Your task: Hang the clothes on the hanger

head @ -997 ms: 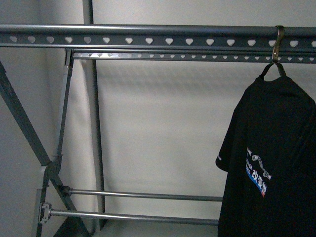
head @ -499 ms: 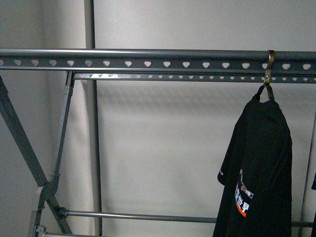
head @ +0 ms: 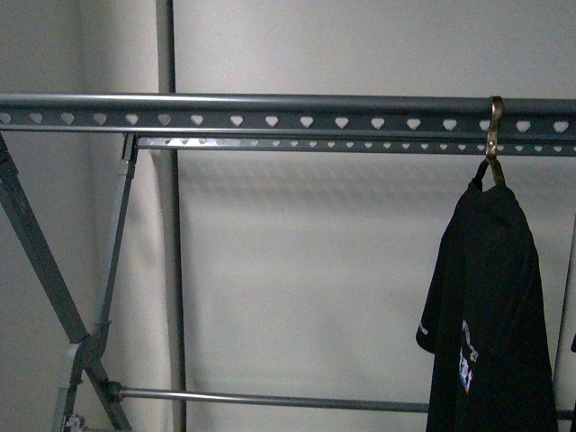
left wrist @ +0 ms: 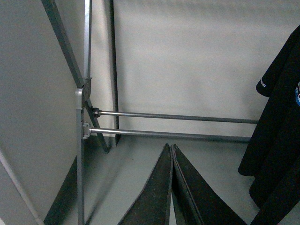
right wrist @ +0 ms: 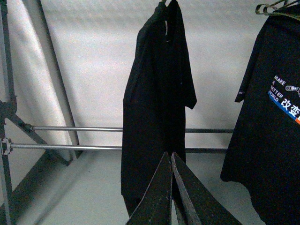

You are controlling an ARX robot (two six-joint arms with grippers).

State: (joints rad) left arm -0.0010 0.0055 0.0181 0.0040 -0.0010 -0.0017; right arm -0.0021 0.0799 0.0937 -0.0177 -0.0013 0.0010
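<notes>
Shirt (head: 490, 306) hangs off the rack (head: 270, 114) by its hook (head: 494, 135); both grippers (left wrist: 171, 149) (right wrist: 170, 157) pressed together, empty

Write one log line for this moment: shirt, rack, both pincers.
shirt: hung by hook on rack top rail | left pincer: shut, empty | right pincer: shut, empty

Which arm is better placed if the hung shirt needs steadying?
Right, probably. The right gripper, fingers together, points straight at the T-shirt hanging edge-on from the rack. The left gripper faces the bare lower rails, the shirt off to its side.
</notes>
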